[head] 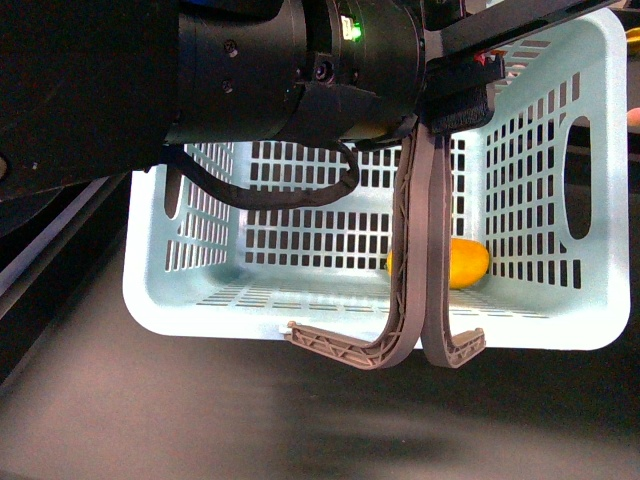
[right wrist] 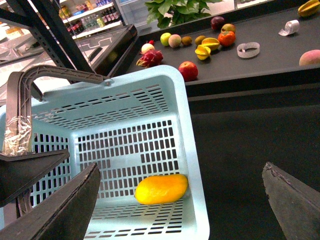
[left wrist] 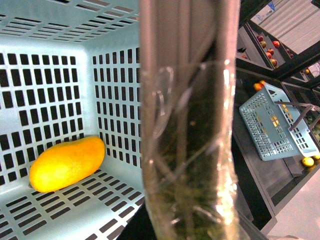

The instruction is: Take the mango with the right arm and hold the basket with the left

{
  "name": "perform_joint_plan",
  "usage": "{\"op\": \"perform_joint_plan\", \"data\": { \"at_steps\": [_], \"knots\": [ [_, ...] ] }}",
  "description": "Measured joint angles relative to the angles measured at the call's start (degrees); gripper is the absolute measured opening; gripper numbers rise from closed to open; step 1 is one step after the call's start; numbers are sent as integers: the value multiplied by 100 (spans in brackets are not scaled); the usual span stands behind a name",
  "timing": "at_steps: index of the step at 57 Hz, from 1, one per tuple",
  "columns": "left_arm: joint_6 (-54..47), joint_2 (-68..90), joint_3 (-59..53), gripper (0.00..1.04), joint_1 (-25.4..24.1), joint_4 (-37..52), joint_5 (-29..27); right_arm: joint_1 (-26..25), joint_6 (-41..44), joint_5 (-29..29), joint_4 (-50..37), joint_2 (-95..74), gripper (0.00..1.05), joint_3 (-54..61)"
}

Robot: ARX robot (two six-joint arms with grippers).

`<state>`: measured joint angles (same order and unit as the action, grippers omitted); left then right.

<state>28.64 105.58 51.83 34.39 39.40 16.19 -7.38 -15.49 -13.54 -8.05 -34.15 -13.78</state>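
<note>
One yellow-orange oval mango [head: 468, 263] below left pincer [head: 455, 100], which clamps two grey-brown handles [head: 405, 250] of one turquoise slotted plastic basket [head: 200, 310]; right pincer [right wrist: 181, 170] gapes empty, viewing the desk [right wrist: 270, 62].

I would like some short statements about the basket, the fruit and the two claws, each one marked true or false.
1. The mango lies inside the basket. True.
2. The right claw grips the mango. False: it is open and empty, and the mango lies on the basket floor.
3. Both handles are swung up and meet at the left claw. True.
4. A red apple lies in the basket too. False: the red apple is on the dark counter beyond the basket.
5. One handle carries clear tape. True.
</note>
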Motion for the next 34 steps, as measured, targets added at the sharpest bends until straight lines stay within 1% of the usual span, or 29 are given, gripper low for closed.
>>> {"op": "perform_joint_plan", "data": {
  "at_steps": [16,18,21,22,24,26,27,29,32,34],
  "knots": [
    [0,0,0,6,0,0,7,0,4,2,2,4,97,0],
    [2,0,0,6,0,0,7,42,160,192,-236,9,94,83],
    [4,0,0,6,0,0,11,129,533,612,-981,63,85,361],
    [4,0,0,6,0,0,11,144,658,697,-1099,83,84,409],
    [4,0,0,6,0,0,11,313,938,1071,-1416,177,77,560],
    [4,0,0,6,0,0,7,468,1062,1279,-1491,262,71,621],
    [4,0,0,6,0,0,7,507,1104,1303,-1497,291,69,636],
    [4,0,0,6,0,0,7,636,1250,1316,-1499,393,62,695],
    [2,0,0,6,0,0,4,695,1329,1307,-1488,485,55,754],
    [-2,0,0,6,2,0,4,710,1401,1314,-1458,570,48,807]
  ]
}}
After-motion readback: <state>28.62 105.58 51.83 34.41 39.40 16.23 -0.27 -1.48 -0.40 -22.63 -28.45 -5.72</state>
